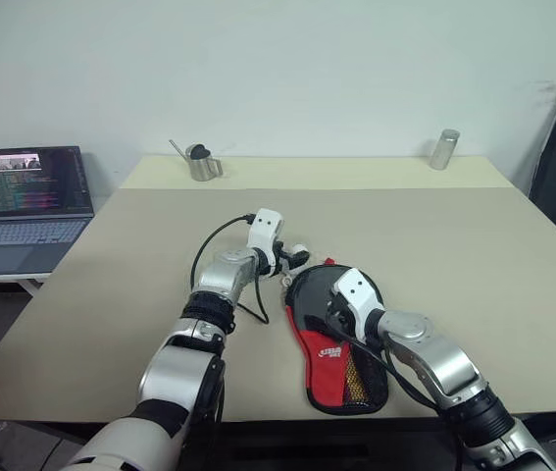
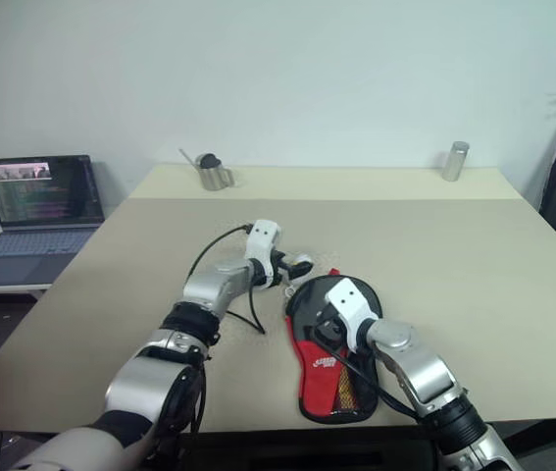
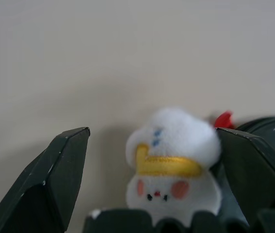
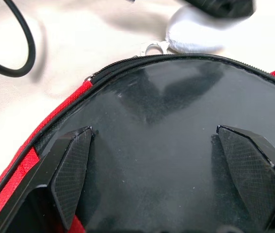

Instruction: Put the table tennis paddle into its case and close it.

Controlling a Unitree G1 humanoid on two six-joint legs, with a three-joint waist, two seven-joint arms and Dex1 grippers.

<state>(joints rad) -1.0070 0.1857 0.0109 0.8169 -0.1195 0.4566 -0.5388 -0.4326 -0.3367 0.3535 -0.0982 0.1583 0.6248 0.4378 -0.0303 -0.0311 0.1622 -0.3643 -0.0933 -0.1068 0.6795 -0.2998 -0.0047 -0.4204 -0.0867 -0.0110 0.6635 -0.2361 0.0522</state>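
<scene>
Two grippers work at the near middle of the table [image 1: 474, 255]: the left gripper [image 3: 152, 179] stands spread wide around the white pompom [image 3: 173, 160] at the far end of the case [image 1: 341, 368]. Right gripper [image 4: 154, 170] is also spread wide, low over the case's black round face, holding nothing. Paddle not visible.

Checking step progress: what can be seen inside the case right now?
The case lies flat on the table, its round end a glossy black surface edged by the zipper. Whether that is the paddle or the case's own panel cannot be told; no handle shows.
</scene>
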